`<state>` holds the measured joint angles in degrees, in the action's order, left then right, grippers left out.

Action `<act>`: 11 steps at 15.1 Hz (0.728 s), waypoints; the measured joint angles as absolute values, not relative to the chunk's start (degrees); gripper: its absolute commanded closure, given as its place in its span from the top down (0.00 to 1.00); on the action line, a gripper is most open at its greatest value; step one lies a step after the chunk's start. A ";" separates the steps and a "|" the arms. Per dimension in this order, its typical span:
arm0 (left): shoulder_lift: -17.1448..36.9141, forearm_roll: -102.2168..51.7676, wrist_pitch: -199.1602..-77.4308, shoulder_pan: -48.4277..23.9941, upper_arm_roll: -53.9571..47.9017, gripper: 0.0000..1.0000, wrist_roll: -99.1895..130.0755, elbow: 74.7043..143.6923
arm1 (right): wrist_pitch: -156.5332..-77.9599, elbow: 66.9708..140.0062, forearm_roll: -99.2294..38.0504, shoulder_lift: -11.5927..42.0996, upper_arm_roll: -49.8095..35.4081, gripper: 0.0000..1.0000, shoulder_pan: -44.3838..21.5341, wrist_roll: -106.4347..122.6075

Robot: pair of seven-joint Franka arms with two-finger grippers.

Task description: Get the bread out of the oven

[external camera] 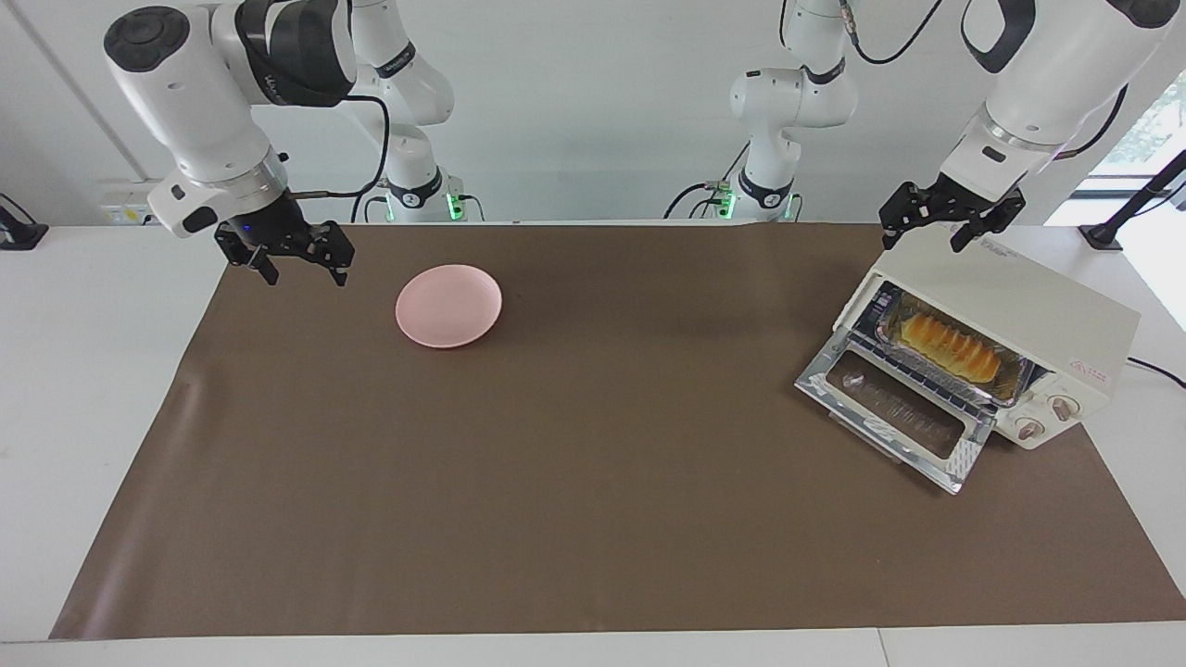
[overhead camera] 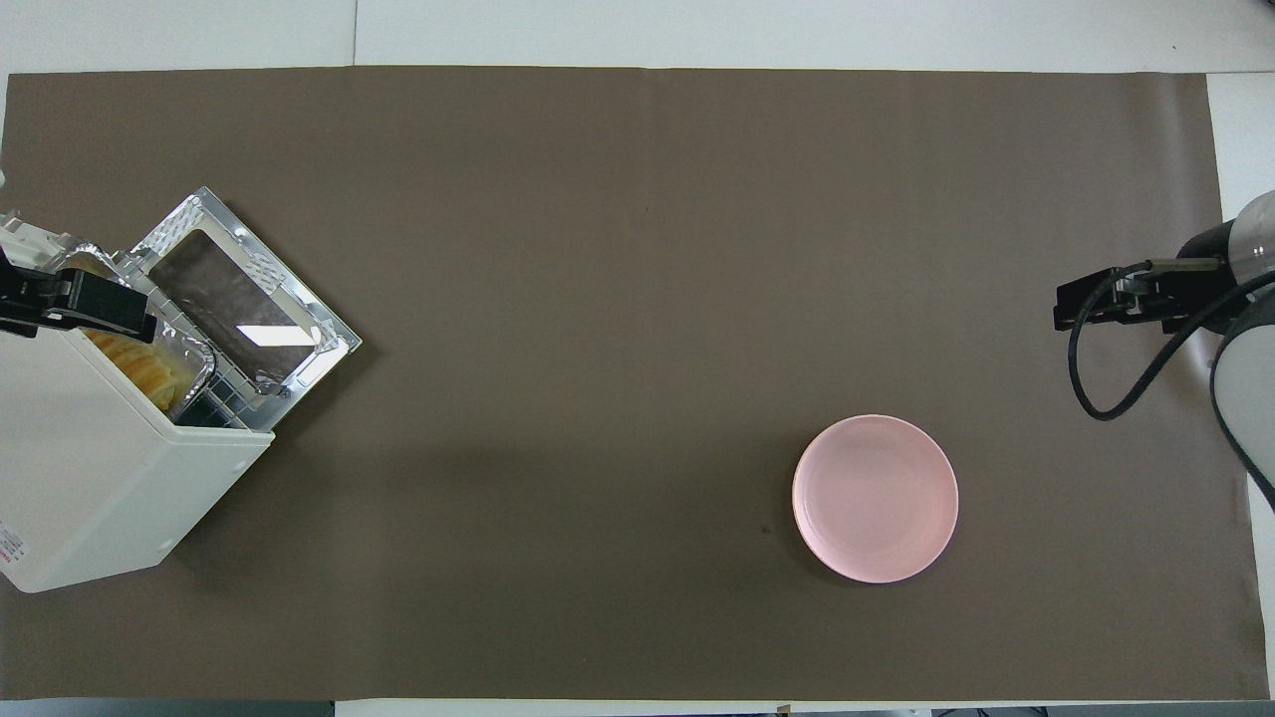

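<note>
The cream-white oven point(external camera: 1019, 306) stands at the left arm's end of the table, also in the overhead view point(overhead camera: 100, 478). Its glass door point(external camera: 894, 408) hangs open and lies flat. Inside, the golden ridged bread point(external camera: 950, 347) lies in a crinkled foil tray point(external camera: 1015, 384) on the rack. From above only part of the bread point(overhead camera: 139, 363) shows. My left gripper point(external camera: 924, 239) is open and empty, up in the air over the oven's top front edge point(overhead camera: 60, 299). My right gripper point(external camera: 306, 273) is open and empty, over the mat's edge at the right arm's end point(overhead camera: 1066, 309).
A pink round plate point(external camera: 448, 306) sits empty on the brown mat point(external camera: 593, 482) toward the right arm's end, also seen from above point(overhead camera: 875, 498). The oven's two knobs point(external camera: 1047, 417) sit beside its opening. White table shows around the mat.
</note>
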<state>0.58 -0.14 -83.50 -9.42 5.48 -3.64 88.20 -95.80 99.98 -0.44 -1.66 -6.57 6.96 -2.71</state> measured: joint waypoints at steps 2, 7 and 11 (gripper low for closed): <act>0.58 -0.14 -83.50 -9.42 5.52 1.00 -3.64 88.20 | -95.80 99.98 -0.44 -1.66 -6.57 1.00 6.96 -2.71; 0.58 -0.14 -83.49 -9.33 5.60 1.00 -3.64 88.22 | -95.80 99.98 -0.44 -1.66 -6.57 1.00 6.96 -2.71; 0.58 -0.14 -83.49 -9.09 5.89 1.00 -3.64 88.27 | -95.80 99.96 -0.44 -1.66 -6.57 1.00 6.96 -2.71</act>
